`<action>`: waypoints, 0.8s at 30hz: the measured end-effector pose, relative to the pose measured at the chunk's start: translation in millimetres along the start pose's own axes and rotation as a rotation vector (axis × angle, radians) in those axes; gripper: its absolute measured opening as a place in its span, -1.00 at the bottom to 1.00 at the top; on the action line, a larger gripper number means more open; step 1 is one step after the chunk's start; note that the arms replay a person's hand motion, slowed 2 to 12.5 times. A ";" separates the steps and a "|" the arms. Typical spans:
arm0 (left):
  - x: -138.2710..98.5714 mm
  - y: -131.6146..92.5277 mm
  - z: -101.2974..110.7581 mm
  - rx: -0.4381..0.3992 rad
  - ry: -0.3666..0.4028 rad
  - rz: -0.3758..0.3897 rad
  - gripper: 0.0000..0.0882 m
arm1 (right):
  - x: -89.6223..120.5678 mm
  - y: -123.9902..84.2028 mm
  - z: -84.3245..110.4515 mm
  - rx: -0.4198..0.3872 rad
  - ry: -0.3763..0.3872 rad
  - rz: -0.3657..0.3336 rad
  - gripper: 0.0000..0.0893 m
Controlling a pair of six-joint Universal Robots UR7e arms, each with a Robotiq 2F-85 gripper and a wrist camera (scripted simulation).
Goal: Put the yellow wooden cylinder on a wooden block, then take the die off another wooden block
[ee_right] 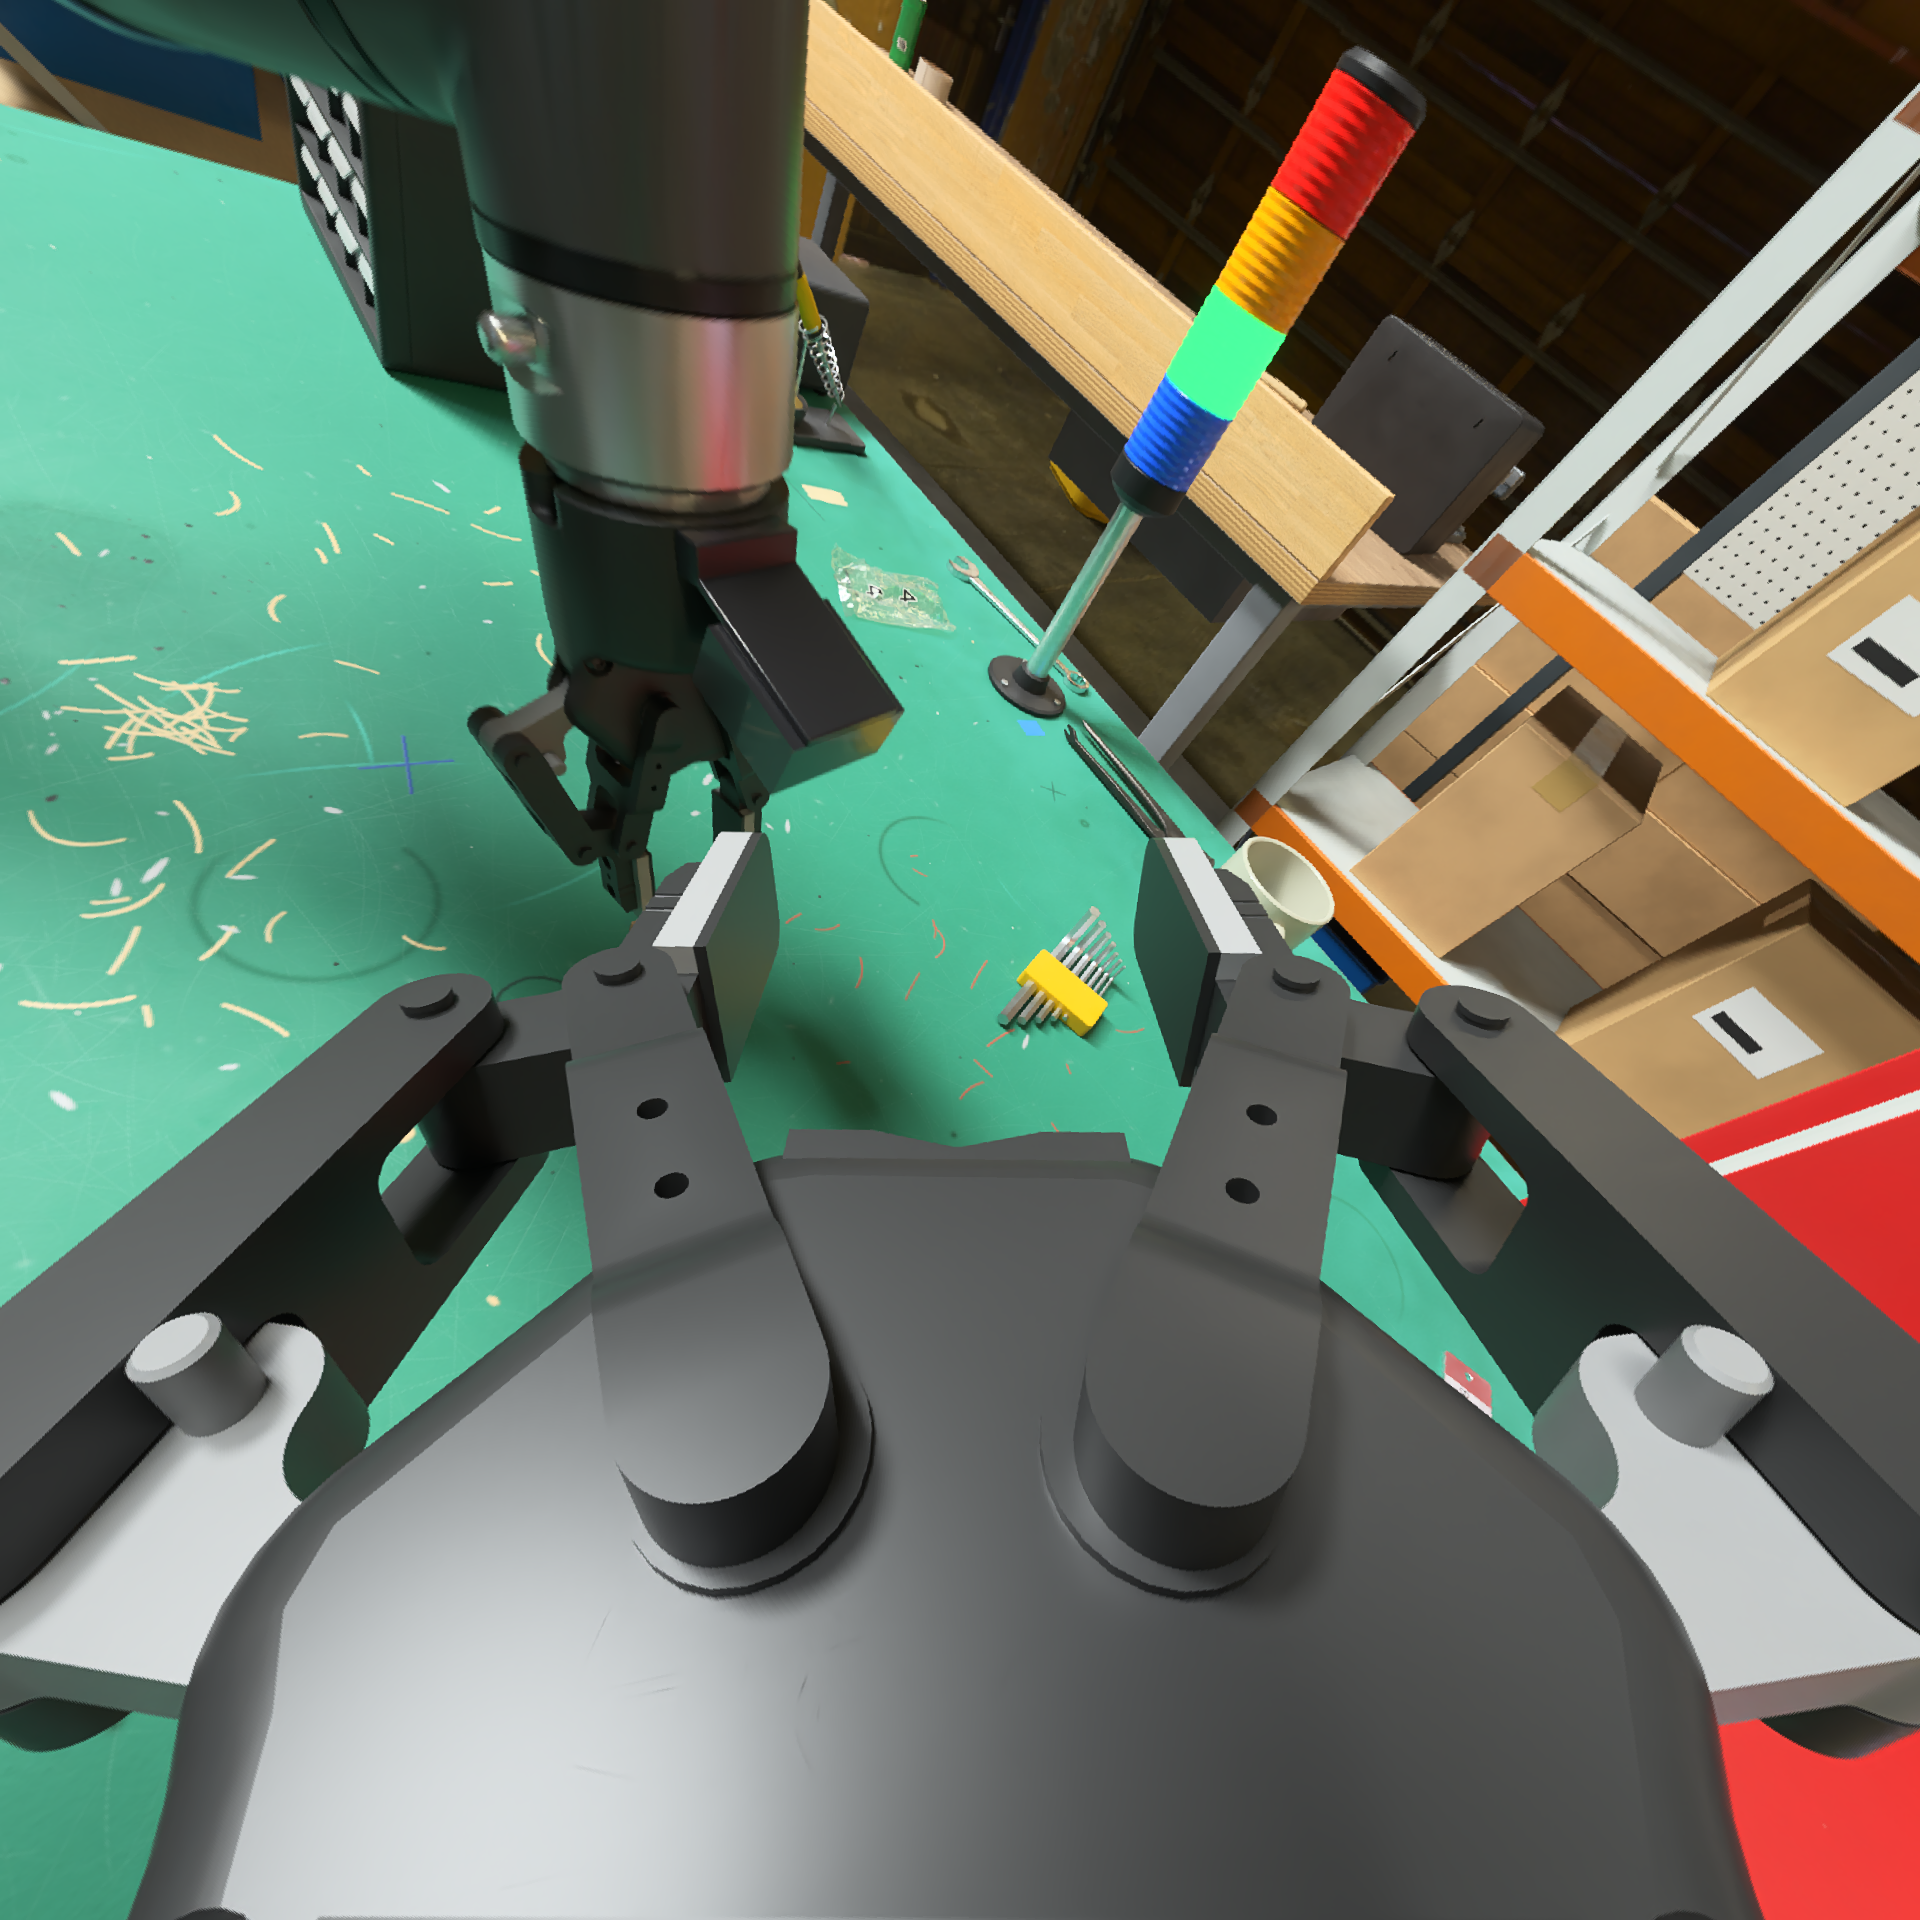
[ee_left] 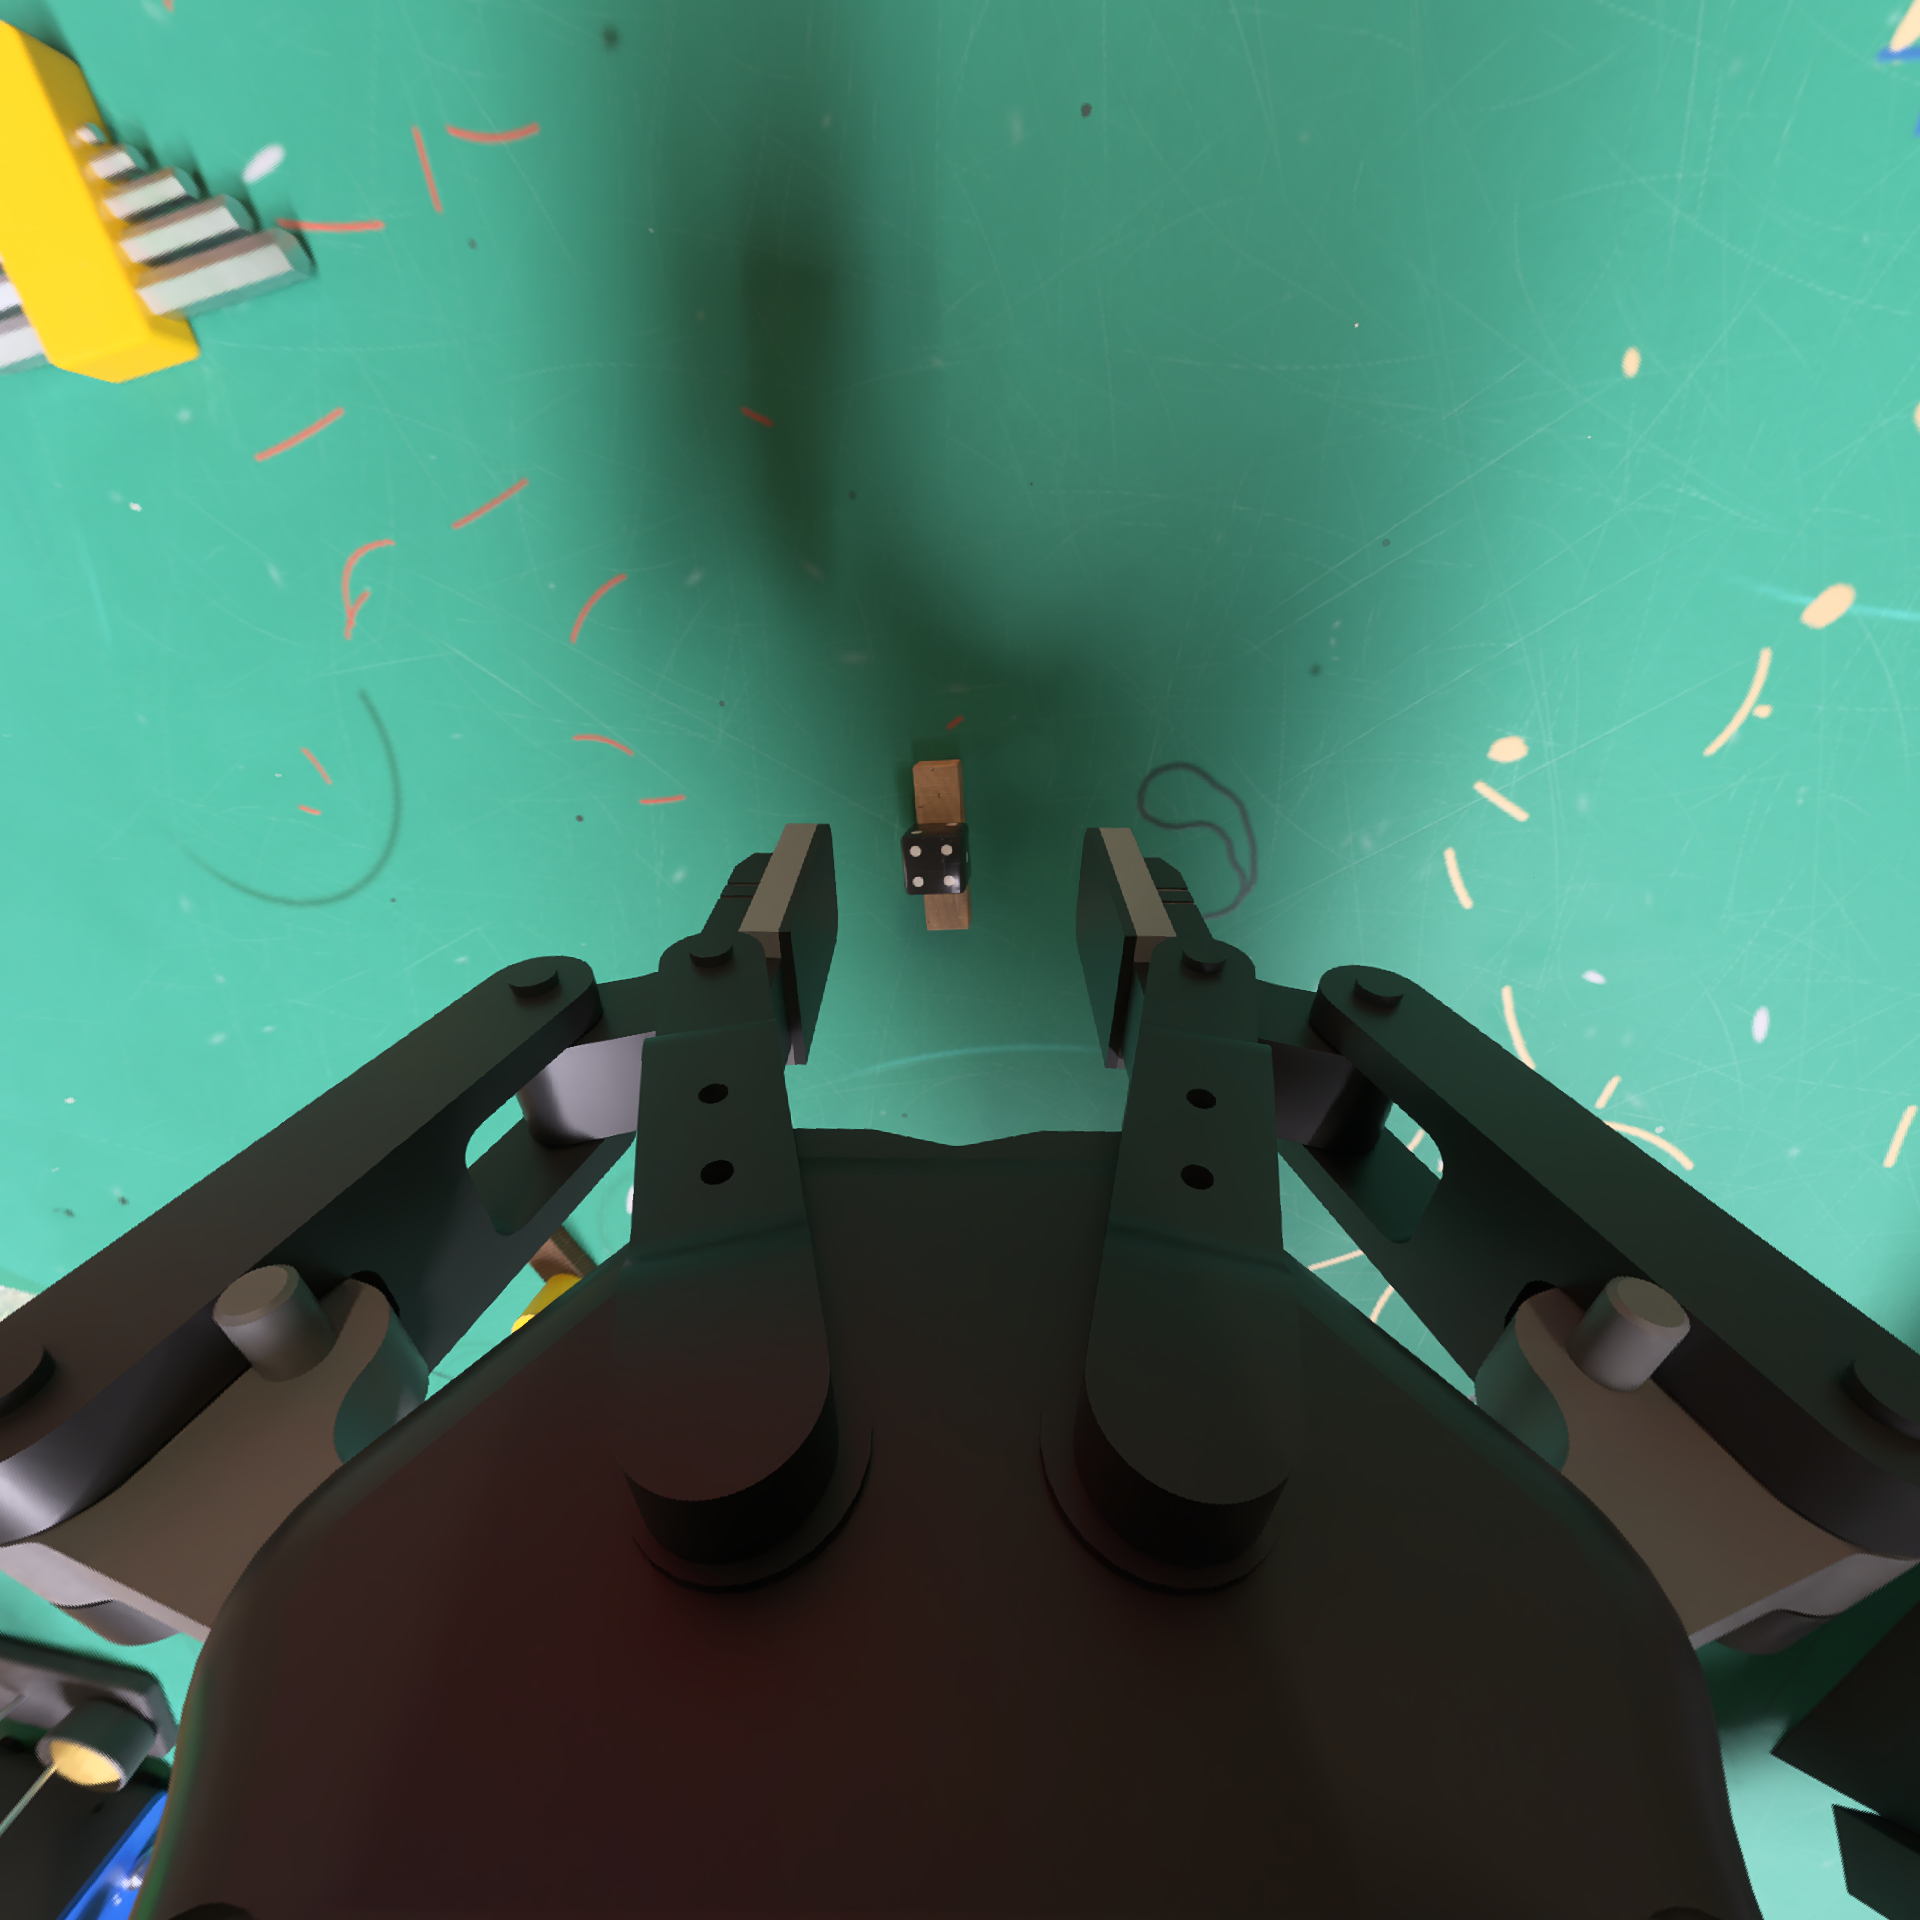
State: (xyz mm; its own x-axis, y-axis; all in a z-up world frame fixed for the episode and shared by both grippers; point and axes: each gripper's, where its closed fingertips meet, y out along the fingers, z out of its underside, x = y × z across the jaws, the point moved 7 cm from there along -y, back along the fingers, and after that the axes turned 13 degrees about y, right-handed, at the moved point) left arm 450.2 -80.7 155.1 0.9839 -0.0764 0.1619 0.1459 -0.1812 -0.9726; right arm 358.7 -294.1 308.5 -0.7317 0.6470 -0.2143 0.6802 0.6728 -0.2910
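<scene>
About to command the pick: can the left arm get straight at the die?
Probably yes. The left gripper is open above the die on its wooden block, with nothing between.

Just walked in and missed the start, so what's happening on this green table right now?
The left gripper hangs open above a black die that sits on a small wooden block lying on the green table; it has not gripped the die yet. The right gripper is open and empty, off to the side near a yellow holder of metal bits.

Bare mat [ee_left: 1351, 468] all around die [ee_left: 935, 860]
</scene>
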 end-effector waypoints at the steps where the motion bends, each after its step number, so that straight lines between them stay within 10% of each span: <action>1: -0.2 3.4 0.2 0.001 -0.002 0.009 -0.04 | 0.2 -1.2 -0.7 -0.004 0.000 -0.001 0.38; 24: 0.9 52.0 12.8 0.040 -0.072 0.112 -0.06 | 7.4 -7.6 -5.7 -0.025 -0.030 -0.013 0.38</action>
State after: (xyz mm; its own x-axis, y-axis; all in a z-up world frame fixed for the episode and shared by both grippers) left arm 460.1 -77.6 102.5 0.9989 -0.0236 0.0411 0.0375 -0.1366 -0.9899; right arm 348.4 -292.3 314.4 -0.7410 0.6276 -0.2388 0.6715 0.6900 -0.2702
